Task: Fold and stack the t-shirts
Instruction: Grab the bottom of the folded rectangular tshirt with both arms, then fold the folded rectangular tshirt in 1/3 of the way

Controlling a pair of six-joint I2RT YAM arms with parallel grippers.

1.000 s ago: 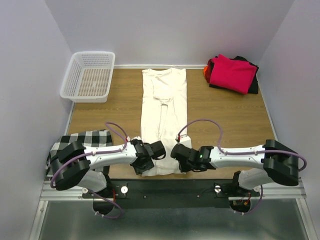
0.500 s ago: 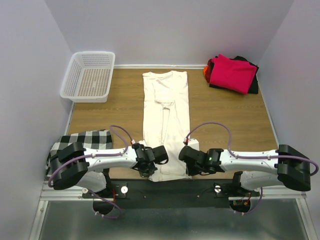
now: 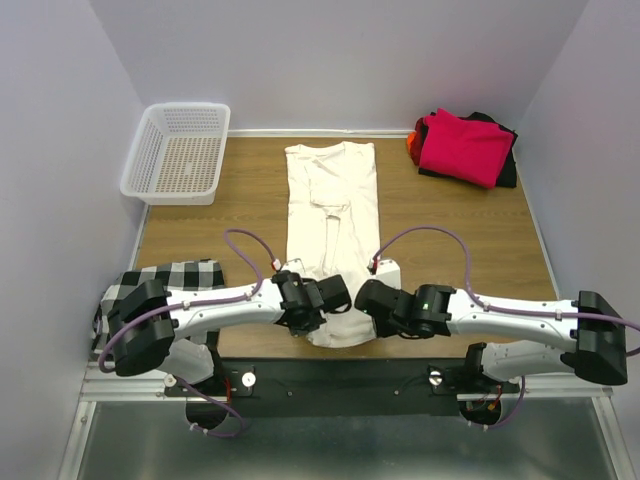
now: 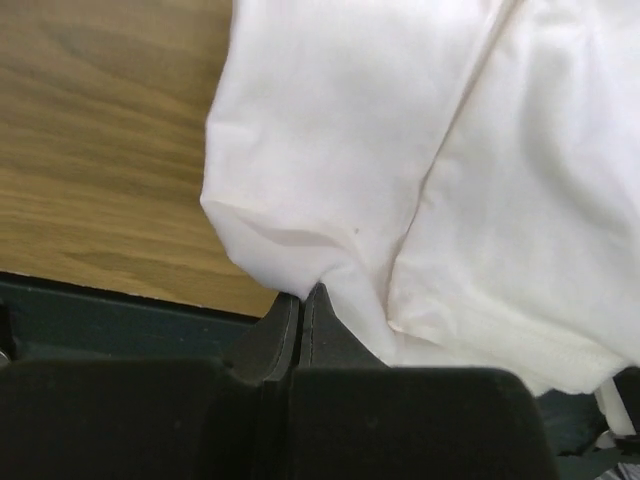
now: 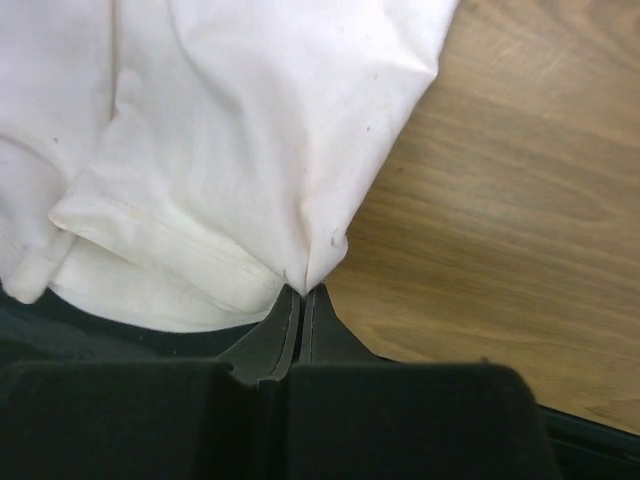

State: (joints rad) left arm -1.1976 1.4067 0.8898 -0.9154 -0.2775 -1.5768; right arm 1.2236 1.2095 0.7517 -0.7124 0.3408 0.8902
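The cream shirt (image 4: 450,150) fills the upper right of the view, its folded layers overlapping with a hemmed edge low on the right. The left gripper (image 4: 300,300) sits just below the shirt, its two dark fingers pressed together and pinching a puckered corner of the cloth. Left of the shirt lies bare wooden table (image 4: 100,130), and below that a dark rail (image 4: 120,310).

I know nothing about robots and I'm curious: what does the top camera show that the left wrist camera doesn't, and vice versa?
Only the top view: white plastic mesh basket, folded magenta-red, black and orange t-shirts, black-and-white checked cloth. Only the left wrist: the left end effector shut on the edge of the long cream fabric t-shirt. Both: that t-shirt and brown wooden table.
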